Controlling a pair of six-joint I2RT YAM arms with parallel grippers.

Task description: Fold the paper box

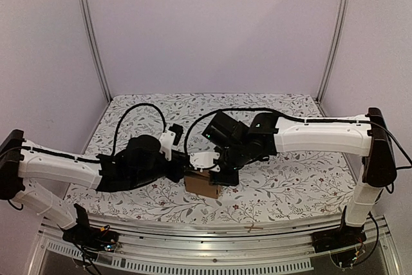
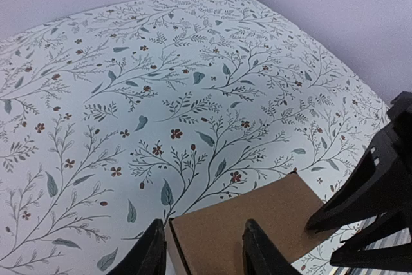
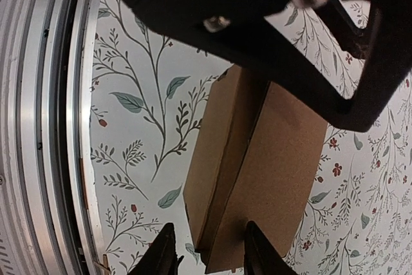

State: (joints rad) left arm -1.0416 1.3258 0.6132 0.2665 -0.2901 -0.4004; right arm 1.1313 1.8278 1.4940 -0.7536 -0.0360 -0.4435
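Observation:
The paper box (image 1: 201, 185) is folded into a small brown carton and stands on the floral table cover near the front edge. Both grippers meet over it from opposite sides. My left gripper (image 1: 182, 170) comes in from the left. In the left wrist view my left gripper (image 2: 205, 254) stands open: one finger hangs beside the corner of the paper box (image 2: 257, 220), the other over its top face. My right gripper (image 3: 209, 254) is also open, its fingers on either side of the near end of the paper box (image 3: 270, 159), with a gap on the left.
A metal rail (image 1: 212, 239) runs along the table's front edge, close to the box, with a small brown scrap (image 1: 255, 227) on it. The left arm's dark body (image 3: 257, 24) fills the top of the right wrist view. Lilac walls enclose the back and sides.

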